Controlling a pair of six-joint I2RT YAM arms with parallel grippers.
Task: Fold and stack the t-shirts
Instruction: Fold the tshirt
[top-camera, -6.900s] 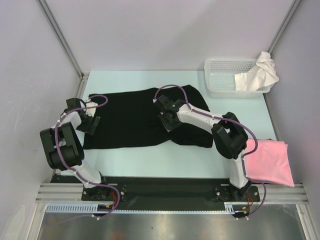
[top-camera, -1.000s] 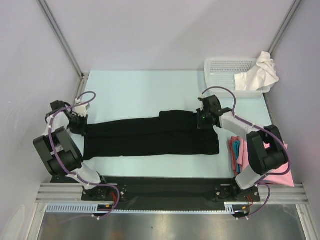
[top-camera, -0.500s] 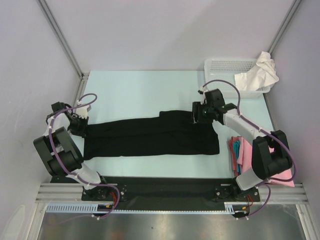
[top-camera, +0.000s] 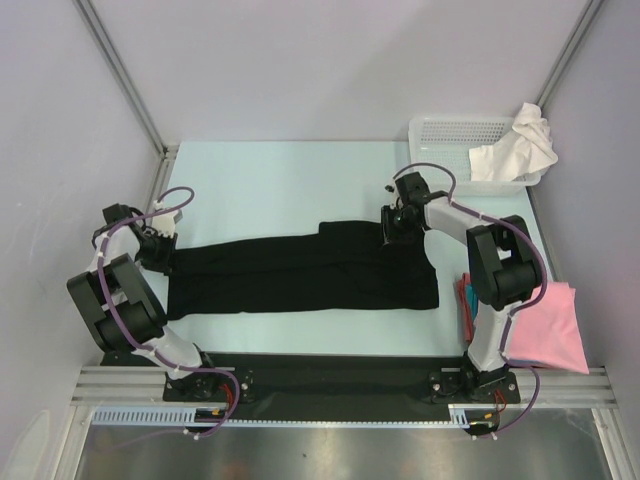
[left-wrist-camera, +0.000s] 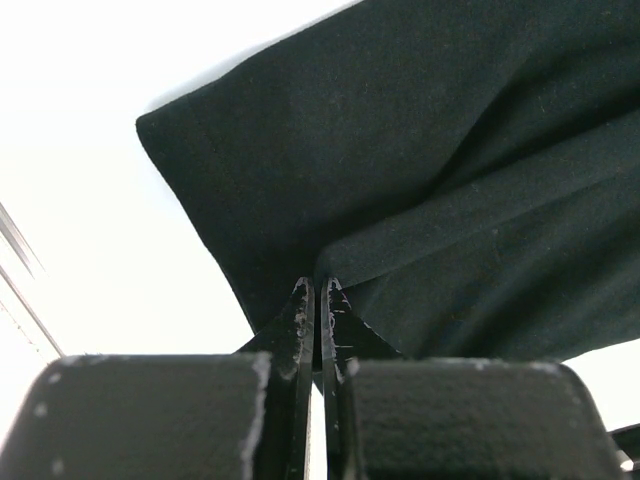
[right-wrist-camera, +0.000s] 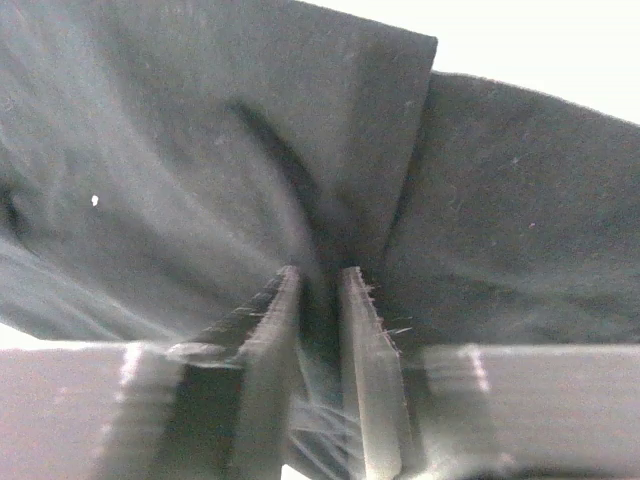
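Note:
The black t-shirt lies folded into a long strip across the table's middle. My left gripper is shut on its left end; the left wrist view shows the tips pinched together on the dark cloth. My right gripper rests on the strip's far right edge. In the blurred right wrist view its jaws stand narrowly apart, with a ridge of black cloth between them. A pink t-shirt and a red one lie at the right. A white t-shirt hangs over the basket.
The white mesh basket stands at the back right corner. Grey walls and metal frame posts close in the left, back and right sides. The right arm's elbow sits between the black strip and the pink shirt.
The right gripper let go of the black shirt, shifted right along its far edge, and its jaws have narrowed again. Its elbow swung outward, then partly back inward, uncovering most of the pink shirt. The left gripper moved a little and shut.

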